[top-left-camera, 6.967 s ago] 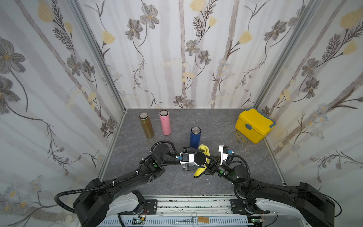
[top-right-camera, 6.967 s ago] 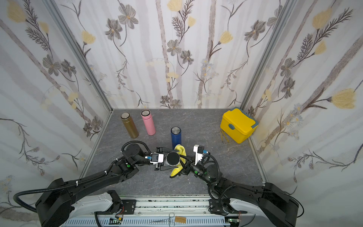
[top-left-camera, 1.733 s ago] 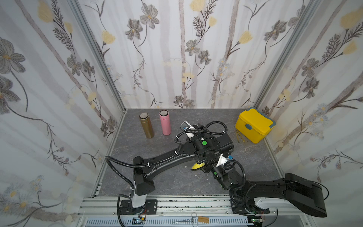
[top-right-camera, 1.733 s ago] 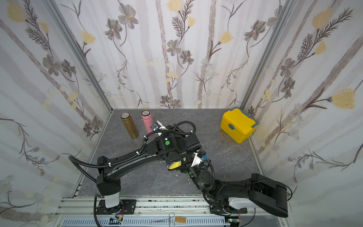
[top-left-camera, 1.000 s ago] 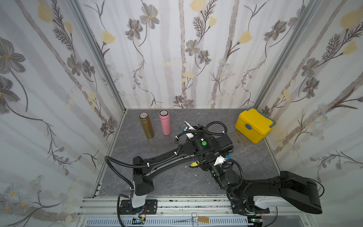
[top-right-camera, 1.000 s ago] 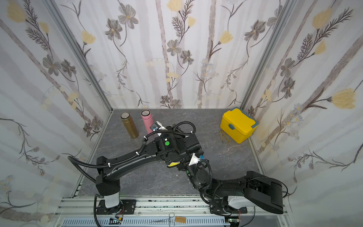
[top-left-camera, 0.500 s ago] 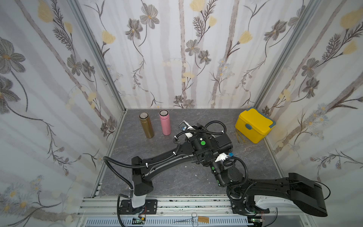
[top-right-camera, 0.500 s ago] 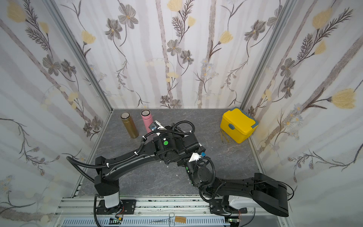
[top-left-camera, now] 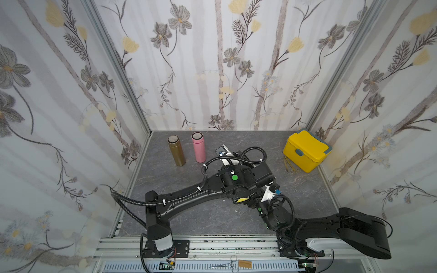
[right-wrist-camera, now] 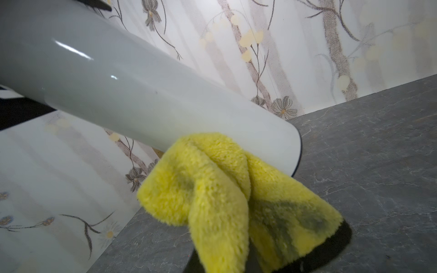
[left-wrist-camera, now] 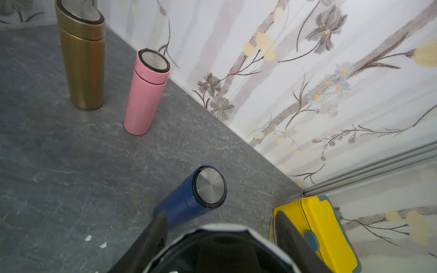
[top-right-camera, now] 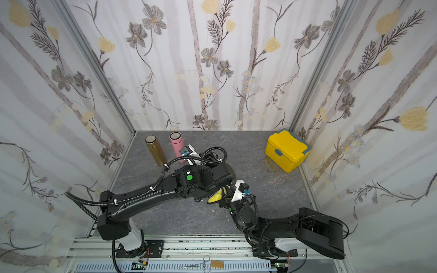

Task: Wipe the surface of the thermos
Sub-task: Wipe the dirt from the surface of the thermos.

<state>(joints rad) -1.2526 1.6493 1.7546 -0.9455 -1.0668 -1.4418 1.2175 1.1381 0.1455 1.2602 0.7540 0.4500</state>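
We take the yellow box [top-left-camera: 306, 151] as our landmark. The thermos [right-wrist-camera: 142, 89] hangs in the air above the counter [top-left-camera: 189, 219], out from the box toward the robot's base. In both top views the left arm hides it.

The left pincer [left-wrist-camera: 221, 227] is pressed onto the thermos, one dark finger on each side of its pale-rimmed end. The right pincer [top-right-camera: 224, 199] pinches the yellow cloth [right-wrist-camera: 236, 201].

In the right wrist view the thermos's long axis slants, with its flat dark-edged end lowest and nearest the counter. The cloth touches the body just beside that end, on the side facing the right pincer. We judge that the next stroke must run along this axis, away from that end. The right arm does the wiping while the left holds.

The thermos is a smooth, glossy pale cylinder that throws sharp highlights, so it is probably slippery. The cloth is thick, fluffy pile, folded into lobes, with grey smudges.

Farther from the box stand the blue flask [left-wrist-camera: 186, 198], then the pink flask [top-left-camera: 198, 147] and the gold flask [top-left-camera: 176, 151]. All three are matte or brushed, with steel caps.
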